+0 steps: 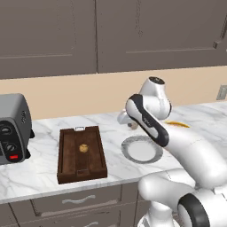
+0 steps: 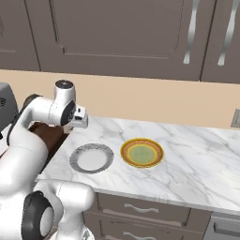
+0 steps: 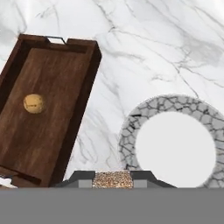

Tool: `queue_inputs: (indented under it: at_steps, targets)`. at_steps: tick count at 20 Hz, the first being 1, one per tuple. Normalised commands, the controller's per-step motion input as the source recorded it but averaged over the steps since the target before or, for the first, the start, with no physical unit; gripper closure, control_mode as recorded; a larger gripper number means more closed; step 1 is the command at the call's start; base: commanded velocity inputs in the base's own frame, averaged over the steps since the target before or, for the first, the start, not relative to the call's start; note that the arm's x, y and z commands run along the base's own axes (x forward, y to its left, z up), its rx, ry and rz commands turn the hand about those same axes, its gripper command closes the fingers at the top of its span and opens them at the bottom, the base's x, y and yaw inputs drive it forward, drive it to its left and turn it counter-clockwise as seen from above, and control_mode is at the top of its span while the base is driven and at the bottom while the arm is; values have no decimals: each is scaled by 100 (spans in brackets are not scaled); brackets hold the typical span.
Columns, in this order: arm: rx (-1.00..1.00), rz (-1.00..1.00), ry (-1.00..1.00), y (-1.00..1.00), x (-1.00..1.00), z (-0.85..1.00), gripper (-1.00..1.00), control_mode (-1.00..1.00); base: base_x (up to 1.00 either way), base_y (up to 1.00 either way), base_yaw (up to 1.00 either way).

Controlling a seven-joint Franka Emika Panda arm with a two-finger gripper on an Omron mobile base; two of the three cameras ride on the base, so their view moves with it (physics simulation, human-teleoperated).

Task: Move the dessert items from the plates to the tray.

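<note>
My gripper point(image 3: 113, 181) is shut on a speckled tan-brown dessert lump point(image 3: 113, 179), hovering over the marble between the tray and the grey plate. The gripper point(image 1: 129, 121) sits just behind the grey plate point(image 1: 127, 148), which is bare, as its pale centre point(image 3: 175, 148) shows. The dark wooden tray point(image 1: 71, 153) lies to the left with a second round dessert lump point(image 1: 83, 147) in its middle, also seen in the hand view point(image 3: 33, 103). The yellow plate point(image 2: 142, 153) stands right of the grey plate point(image 2: 91, 158) with nothing on it.
A grey toaster point(image 1: 13, 128) with black dials stands at the far left of the counter. Wall cabinets hang above, and drawers run below the counter's front edge. An outlet point(image 2: 235, 118) is on the wall at the right.
</note>
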Motion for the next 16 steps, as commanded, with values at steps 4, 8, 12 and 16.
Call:
queue_inputs:
  at_steps: [4,8,12,16]
  targets:
    - [-9,25,-1,100,-76,-33,100,-100,0,0,0]
    - [-8,21,0,100,-28,-42,100,-100,0,0,0]
    - [-1,5,0,100,45,-21,100,-100,0,0,0]
    - [-1,-4,2,94,84,-3,100,-100,0,0,0]
